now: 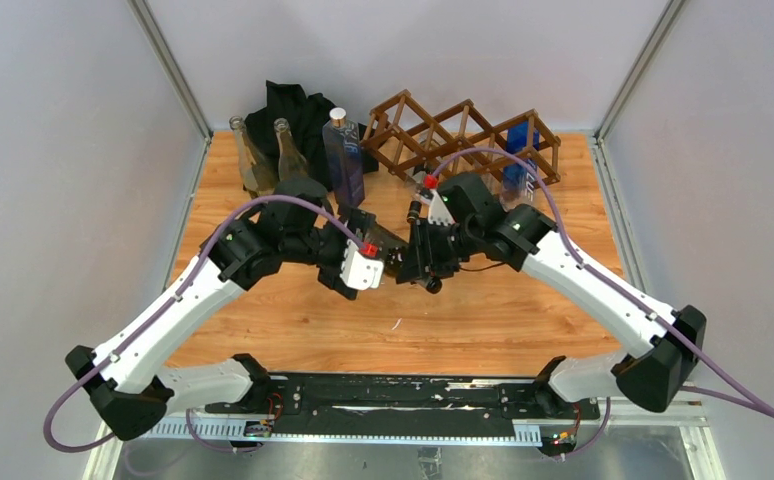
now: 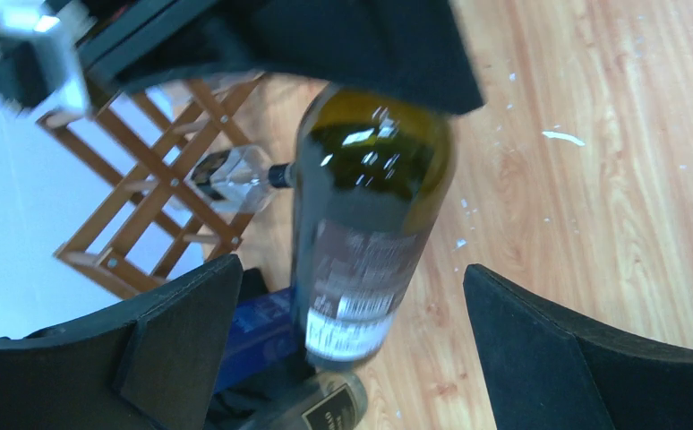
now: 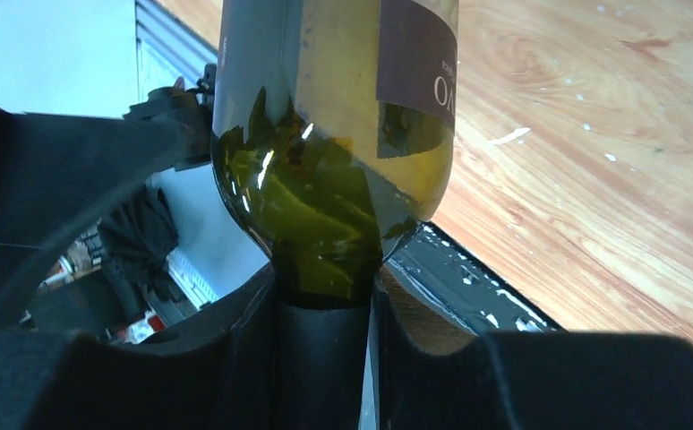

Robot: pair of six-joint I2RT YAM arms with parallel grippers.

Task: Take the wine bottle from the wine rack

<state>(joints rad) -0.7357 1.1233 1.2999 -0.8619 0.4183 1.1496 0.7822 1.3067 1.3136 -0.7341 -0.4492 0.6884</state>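
A dark green wine bottle (image 3: pixel 325 134) with a maroon label hangs in the air over the table, away from the wine rack (image 1: pixel 463 135). My right gripper (image 3: pixel 325 358) is shut on the bottle's neck. In the top view the bottle (image 1: pixel 401 265) lies between the right gripper (image 1: pixel 425 252) and the left gripper (image 1: pixel 388 262), mostly hidden by them. In the left wrist view my left gripper (image 2: pixel 352 358) is open, its fingers (image 2: pixel 173 340) wide apart either side of the bottle's base end (image 2: pixel 365 233), not touching it. The brown lattice rack (image 2: pixel 146 197) shows behind.
A tall blue bottle (image 1: pixel 343 155), two clear bottles (image 1: pixel 253 160) and a black cloth (image 1: pixel 293 110) stand at the back left. A blue bottle (image 1: pixel 518 170) sits in the rack's right end. Grey walls close in the wooden table (image 1: pixel 293 320).
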